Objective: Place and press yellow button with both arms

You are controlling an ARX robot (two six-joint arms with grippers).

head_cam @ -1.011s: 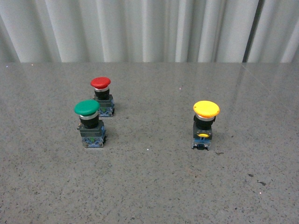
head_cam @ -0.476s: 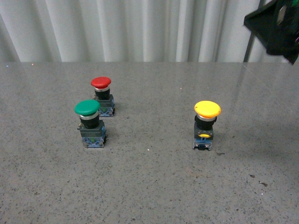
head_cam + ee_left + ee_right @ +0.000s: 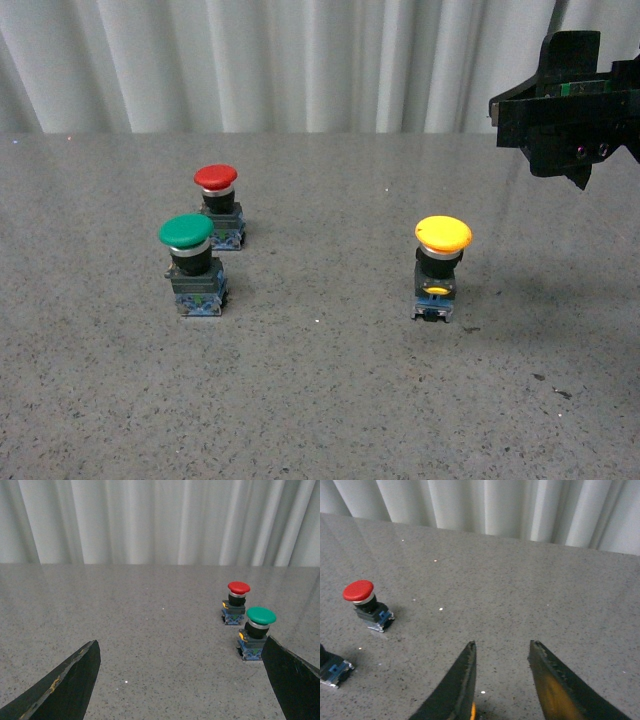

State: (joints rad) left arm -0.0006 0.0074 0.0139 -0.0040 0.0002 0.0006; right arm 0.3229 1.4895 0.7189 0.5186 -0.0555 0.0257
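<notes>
The yellow button (image 3: 442, 262) stands upright on the grey table (image 3: 320, 400), right of centre, with nothing touching it. My right arm (image 3: 570, 115) hangs in the air above and to the right of it, apart from it. In the right wrist view the right gripper (image 3: 502, 642) is open, with only bare table between its fingers. A thin yellow sliver (image 3: 472, 711) shows at that frame's lower edge beside one finger. The left gripper (image 3: 179, 642) is open wide over bare table and does not show in the front view.
A green button (image 3: 186, 232) and a red button (image 3: 216, 178) stand close together at the left. The green button (image 3: 260, 615) sits just beyond one left finger (image 3: 290, 675), with the red button (image 3: 238, 587) behind it. A pale curtain (image 3: 300, 60) closes the far edge.
The right arm has come into the front view from the upper right and moved lower and further left. The three buttons have not moved.
</notes>
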